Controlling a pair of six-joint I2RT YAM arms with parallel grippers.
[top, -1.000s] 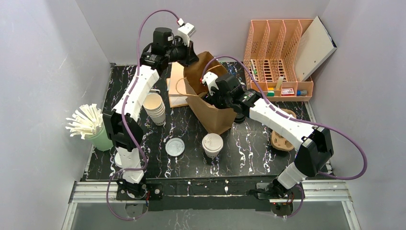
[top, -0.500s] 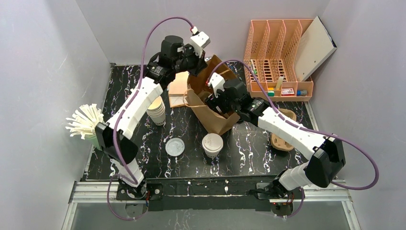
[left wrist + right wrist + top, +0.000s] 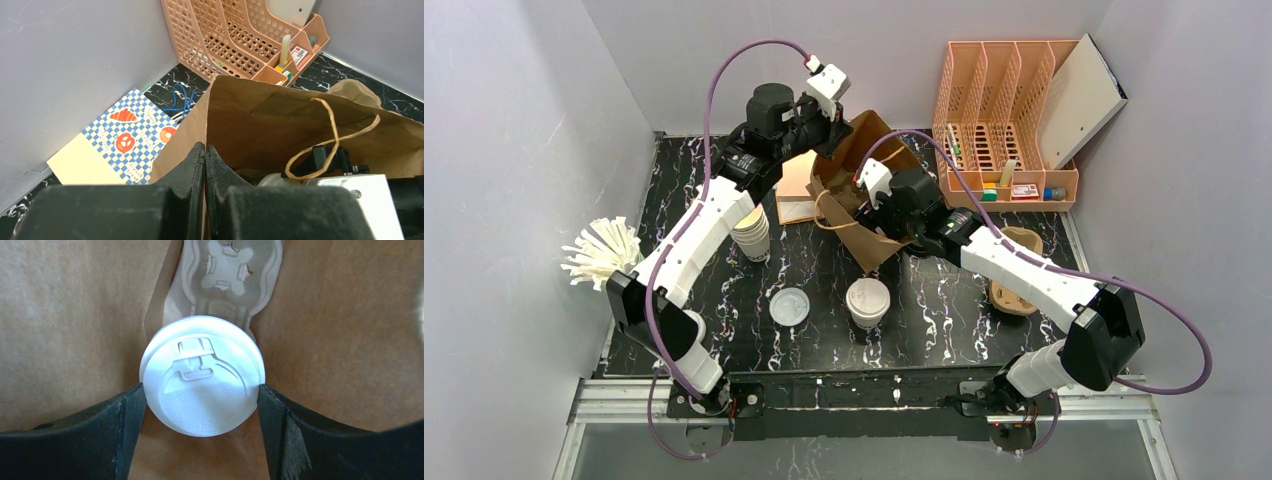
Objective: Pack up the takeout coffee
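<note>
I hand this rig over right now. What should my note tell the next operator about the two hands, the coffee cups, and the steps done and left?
Hands: the left hand is shut, pinching the rim of the brown paper bag. The right hand is inside the bag, closed on a white-lidded cup.
Things: that cup hangs above the pulp cup carrier at the bag's bottom. The other lidded cup stands on the table in front of the bag, untouched.
Done: one cup is in the bag, not yet released.
Left: seat and release it, then pack the other cup.
</note>
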